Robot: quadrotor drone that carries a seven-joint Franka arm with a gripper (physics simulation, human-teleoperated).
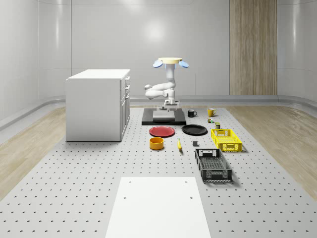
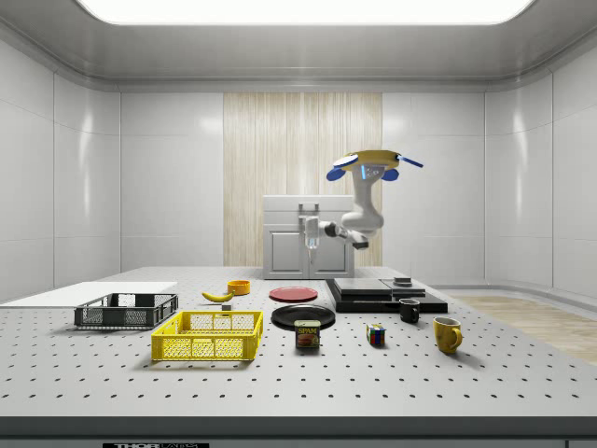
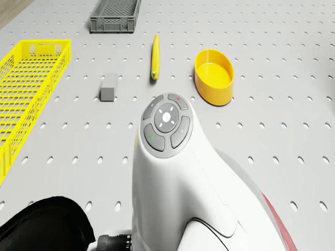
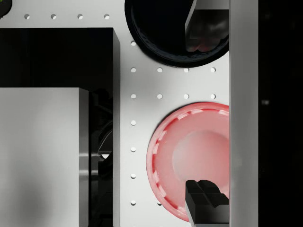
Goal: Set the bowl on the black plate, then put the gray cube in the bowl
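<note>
The yellow bowl [image 1: 156,143] [image 3: 213,76] sits upright on the perforated table, in front of the red plate [image 1: 162,131]. The black plate [image 1: 194,130] [image 4: 161,33] lies bare beside the red one. The small gray cube [image 1: 195,144] [image 3: 109,87] rests between the banana [image 3: 155,57] and the yellow basket [image 3: 26,89]. My drone [image 1: 171,62] [image 2: 368,163] hovers above the black platform [image 1: 163,117]. The arm folds down from the drone, and the gripper [image 1: 168,103] [image 2: 311,241] [image 4: 206,113] hangs high over the red plate [image 4: 189,151], open and holding nothing.
A white cabinet [image 1: 96,104] stands at the whole-scene view's left. A dark crate [image 1: 213,164] lies near the front right, a white sheet [image 1: 156,206] at the front. A black mug [image 1: 191,113], yellow mug [image 1: 211,112], can [image 2: 307,334] and colour cube [image 2: 375,334] sit beyond the plates.
</note>
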